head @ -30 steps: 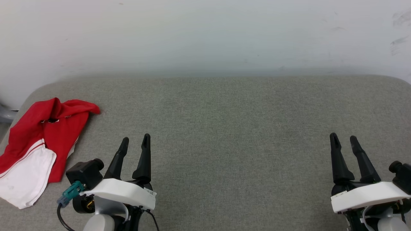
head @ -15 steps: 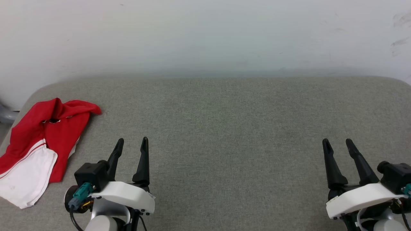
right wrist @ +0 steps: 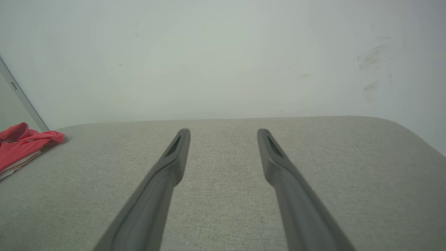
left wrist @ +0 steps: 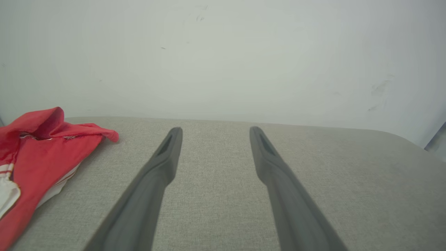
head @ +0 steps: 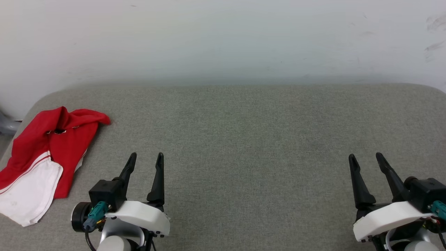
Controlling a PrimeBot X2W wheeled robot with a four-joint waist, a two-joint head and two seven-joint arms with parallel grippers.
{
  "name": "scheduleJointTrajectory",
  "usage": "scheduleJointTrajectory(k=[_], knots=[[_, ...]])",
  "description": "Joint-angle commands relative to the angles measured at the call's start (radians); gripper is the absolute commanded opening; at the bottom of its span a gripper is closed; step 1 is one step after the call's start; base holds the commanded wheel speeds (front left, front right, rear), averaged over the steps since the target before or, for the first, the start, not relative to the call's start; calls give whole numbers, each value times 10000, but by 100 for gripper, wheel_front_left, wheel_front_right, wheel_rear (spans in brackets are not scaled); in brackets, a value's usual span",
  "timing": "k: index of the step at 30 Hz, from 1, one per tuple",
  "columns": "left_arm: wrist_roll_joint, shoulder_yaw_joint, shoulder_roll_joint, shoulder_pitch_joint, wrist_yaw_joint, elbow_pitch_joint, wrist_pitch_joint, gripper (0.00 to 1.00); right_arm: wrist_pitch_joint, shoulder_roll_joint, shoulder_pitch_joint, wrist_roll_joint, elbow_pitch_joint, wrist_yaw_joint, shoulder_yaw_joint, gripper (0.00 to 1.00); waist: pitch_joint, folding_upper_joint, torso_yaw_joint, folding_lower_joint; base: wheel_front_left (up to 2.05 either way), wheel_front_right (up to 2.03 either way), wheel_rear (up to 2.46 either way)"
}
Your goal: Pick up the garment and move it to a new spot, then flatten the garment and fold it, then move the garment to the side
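Note:
The garment [head: 45, 153], a red jersey with a white sleeve panel and striped trim, lies folded into a loose bundle at the far left of the grey padded surface [head: 244, 139]. Its lettering is hidden. It also appears at the left edge in the left wrist view [left wrist: 41, 153] and small at far left in the right wrist view [right wrist: 21, 143]. My left gripper [head: 145, 157] stands open and empty to the right of the garment, apart from it. At the lower right, my right gripper [head: 365, 157] is open and empty too.
A pale wall [head: 223, 38] rises right behind the padded surface. The surface has rounded back corners and drops off at the left beside the garment, where a grey object [head: 6, 125] pokes in.
Both grippers have turned a little, barely moving from their places near the bottom of the head view, and stayed open. The garment has not moved.

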Motion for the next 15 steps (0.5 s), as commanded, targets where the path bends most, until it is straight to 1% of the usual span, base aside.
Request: scheduleJointTrajectory(k=[1,10,15], knots=[[162,8,-28,-178,-44,19,-96,100,28,26,103,-240,-129,-2,-25,100,0,-1,2,0,0,0,0],[489,171,-190,-241,-344,348,-280,100,-102,95,151,-845,-219,-3,-71,100,-13,-1,21,0,0,0,0],[660,270,-269,-203,-410,481,-351,100,-141,120,169,-1072,-271,-3,-82,100,-29,-1,40,0,0,0,0]])
